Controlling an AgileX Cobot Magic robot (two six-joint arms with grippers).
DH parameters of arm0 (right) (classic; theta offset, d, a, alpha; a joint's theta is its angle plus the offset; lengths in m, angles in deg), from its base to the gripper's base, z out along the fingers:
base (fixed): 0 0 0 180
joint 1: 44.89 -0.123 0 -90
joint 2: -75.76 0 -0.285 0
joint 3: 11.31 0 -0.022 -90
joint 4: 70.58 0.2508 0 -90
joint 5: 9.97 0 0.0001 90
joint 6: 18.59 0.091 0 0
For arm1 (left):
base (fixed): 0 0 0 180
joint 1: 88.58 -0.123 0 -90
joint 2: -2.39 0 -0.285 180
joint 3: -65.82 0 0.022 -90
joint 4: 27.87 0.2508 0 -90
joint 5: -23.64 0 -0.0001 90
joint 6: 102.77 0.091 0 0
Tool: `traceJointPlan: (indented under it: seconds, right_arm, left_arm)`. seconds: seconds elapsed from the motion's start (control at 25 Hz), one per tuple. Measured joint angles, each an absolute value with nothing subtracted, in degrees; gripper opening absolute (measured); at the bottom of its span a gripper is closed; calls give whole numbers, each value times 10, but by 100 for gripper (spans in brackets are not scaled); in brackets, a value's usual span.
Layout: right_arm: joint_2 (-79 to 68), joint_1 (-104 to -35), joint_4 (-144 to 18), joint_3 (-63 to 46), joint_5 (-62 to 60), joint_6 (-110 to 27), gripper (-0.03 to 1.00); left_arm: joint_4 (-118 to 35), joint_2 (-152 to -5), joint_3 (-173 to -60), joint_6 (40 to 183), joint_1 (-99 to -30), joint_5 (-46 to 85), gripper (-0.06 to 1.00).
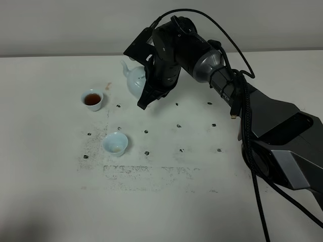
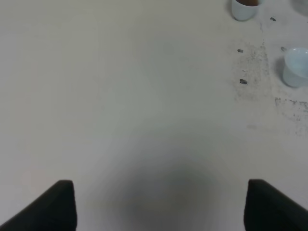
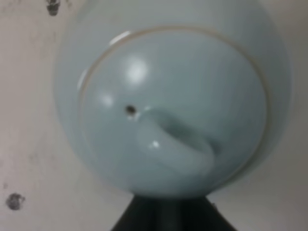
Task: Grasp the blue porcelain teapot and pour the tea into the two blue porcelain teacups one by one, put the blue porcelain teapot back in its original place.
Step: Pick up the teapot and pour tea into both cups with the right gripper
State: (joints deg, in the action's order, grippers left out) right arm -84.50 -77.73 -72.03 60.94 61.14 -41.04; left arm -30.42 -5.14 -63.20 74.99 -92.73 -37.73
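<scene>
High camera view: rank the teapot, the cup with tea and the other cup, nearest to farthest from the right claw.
1. The teapot, toward the back of the table, gripped by the right claw itself.
2. The cup with tea, off to the left, and the other cup, nearer the camera: too close to call between these two.

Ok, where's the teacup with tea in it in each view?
Exterior high: teacup with tea, left of the teapot.
Left wrist: same teacup, cut off at the frame edge.
Right wrist: not in it; the teapot fills the picture.
Shared landmark: the second teacup, in exterior and left wrist views.
</scene>
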Motion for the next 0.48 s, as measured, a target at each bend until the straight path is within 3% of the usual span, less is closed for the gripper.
traceJointPlan:
  seconds: [0.48]
  right_arm:
    - [-784, -774, -716, 594, 611, -410, 6]
  left_arm:
    - [-304, -51, -632, 750, -927, -377, 68]
